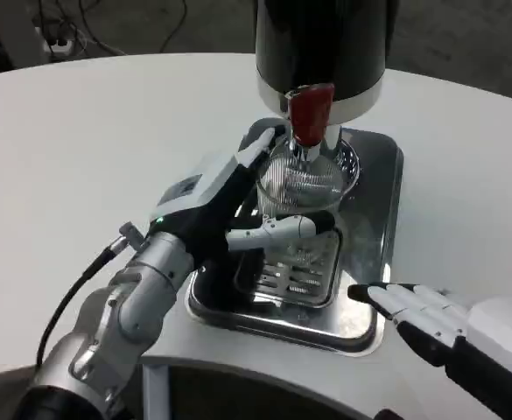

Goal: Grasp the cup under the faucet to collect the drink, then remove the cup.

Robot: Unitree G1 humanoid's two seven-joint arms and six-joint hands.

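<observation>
— Cup (306, 182) first: where is it?

— Clear, ribbed plastic, upright in the air above the slotted grate of the steel drip tray (380, 325), directly beneath the red tap (309, 111) of the black drink dispenser (321, 39). The tap's spout points into the cup's mouth.

— And the left hand (229, 206)?

— It reaches in from the left and grips the cup. Its fingers wrap round the far left side, near the rim, and the thumb (277, 230) lies across the front wall low down. So the cup is held between thumb and fingers.

— The right hand (431, 319)?

— Near the tray's front right corner, in the air over the white table (80, 157). Its fingers are stretched out flat and slightly apart, pointing left toward the tray, with nothing in them. Fingertips lie just at the tray's rim; whether they touch it, I cannot tell.

— Any drink in the cup?

— Too hard to judge through the ribbing.
</observation>
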